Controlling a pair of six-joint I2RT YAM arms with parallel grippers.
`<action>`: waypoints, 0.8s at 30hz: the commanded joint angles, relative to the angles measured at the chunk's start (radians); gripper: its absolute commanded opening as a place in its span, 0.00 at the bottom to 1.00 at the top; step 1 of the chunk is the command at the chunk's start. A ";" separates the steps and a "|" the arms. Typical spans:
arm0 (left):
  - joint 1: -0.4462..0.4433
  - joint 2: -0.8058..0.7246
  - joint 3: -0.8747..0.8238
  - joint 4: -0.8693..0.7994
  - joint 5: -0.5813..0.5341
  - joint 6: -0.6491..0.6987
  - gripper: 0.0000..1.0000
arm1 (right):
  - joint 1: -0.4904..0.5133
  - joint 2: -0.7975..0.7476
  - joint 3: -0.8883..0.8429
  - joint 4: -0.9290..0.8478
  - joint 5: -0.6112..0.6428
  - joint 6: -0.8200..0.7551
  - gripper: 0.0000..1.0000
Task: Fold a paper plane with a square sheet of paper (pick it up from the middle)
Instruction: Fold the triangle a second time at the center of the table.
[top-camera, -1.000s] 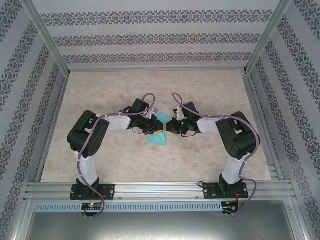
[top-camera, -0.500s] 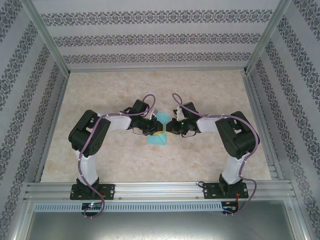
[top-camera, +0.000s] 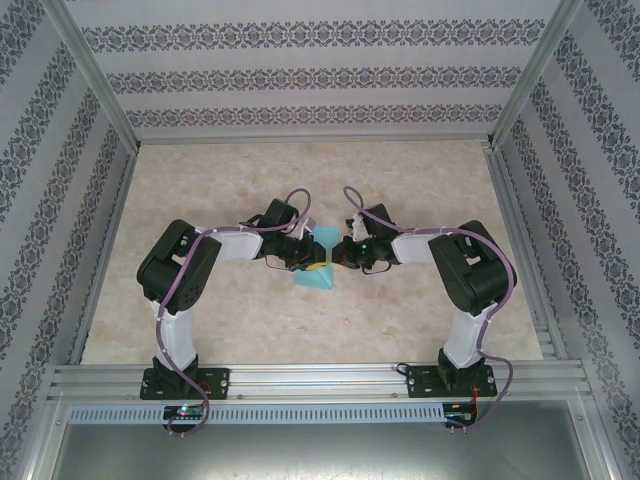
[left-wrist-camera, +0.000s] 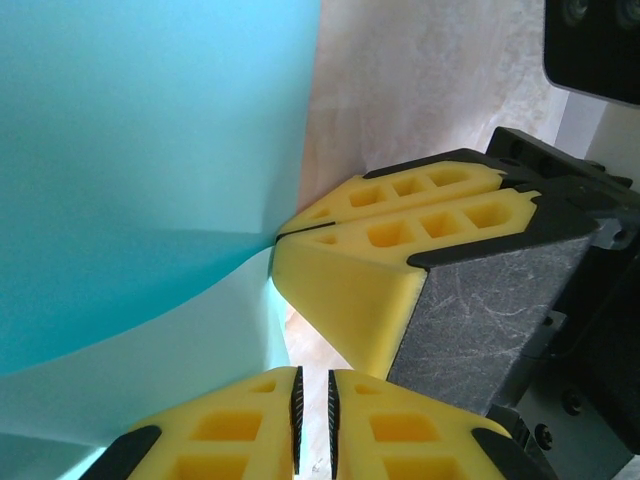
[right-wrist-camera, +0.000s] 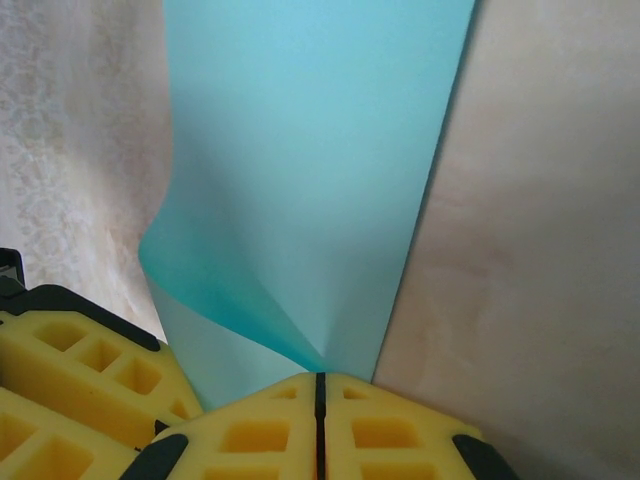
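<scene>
Because the square sheet of paper (top-camera: 316, 279) is thin, light and limp, it looks likely to crease or tear wherever it is squeezed hard, and to slide on the smooth table (top-camera: 420, 180) if pushed. It lies in the middle of the table between the two arms. Its nearer part spreads as a turquoise triangle toward the arm bases. Just beyond that, at the sheet's narrow waist, the right gripper (right-wrist-camera: 320, 385) has its yellow pads pressed together on the paper, which gathers into a sharp pucker at their seam. Facing it, the left gripper (left-wrist-camera: 312, 385) is closed down to a thin slit; I cannot tell whether any paper sits in that slit. Farther off, the sheet fans out again. A hold at the middle seems best, with light pressure, since the free flaps will droop and curl.
</scene>
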 joint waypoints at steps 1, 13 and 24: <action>-0.009 0.016 0.018 -0.043 -0.011 0.032 0.19 | -0.008 -0.013 0.007 -0.004 0.028 -0.014 0.09; -0.010 0.028 0.019 -0.050 -0.015 0.035 0.19 | -0.009 -0.038 -0.010 -0.009 0.030 -0.012 0.09; -0.011 0.038 0.022 -0.062 -0.019 0.039 0.18 | -0.002 -0.024 -0.013 -0.011 0.022 -0.005 0.10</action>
